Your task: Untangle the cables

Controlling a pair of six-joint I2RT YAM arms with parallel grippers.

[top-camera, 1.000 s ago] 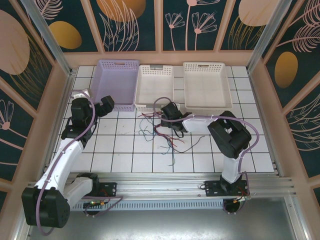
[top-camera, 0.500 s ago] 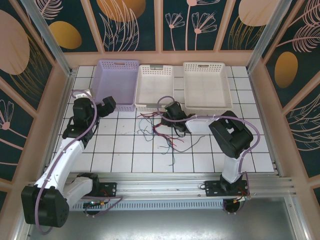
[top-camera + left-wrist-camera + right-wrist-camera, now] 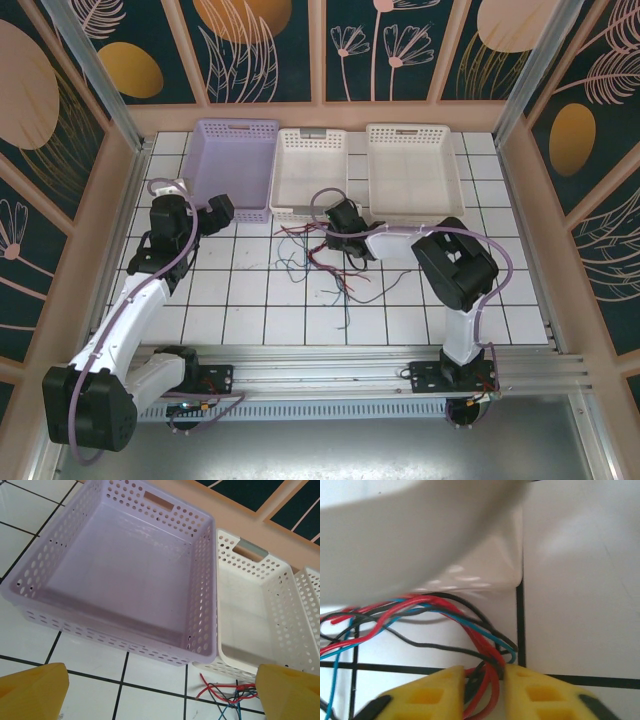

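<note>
The cables are a loose tangle of red, dark and blue-teal wires on the white tiles, in front of the middle basket. My right gripper sits at the tangle's back edge, low over the floor. In the right wrist view its yellow fingers are shut on a bunch of red, dark and teal cables that fills the narrow gap. My left gripper hovers by the lilac basket's near corner, open and empty, its fingers wide apart. Cable ends lie to its right.
Three baskets line the back: a lilac basket, a white middle basket and a wider white basket. All three look empty. The white middle basket's corner is just beyond my right fingers. Wooden walls enclose the tiled floor.
My right gripper has drawn slightly back toward the white middle basket. My left gripper has edged a little closer to the lilac basket.
</note>
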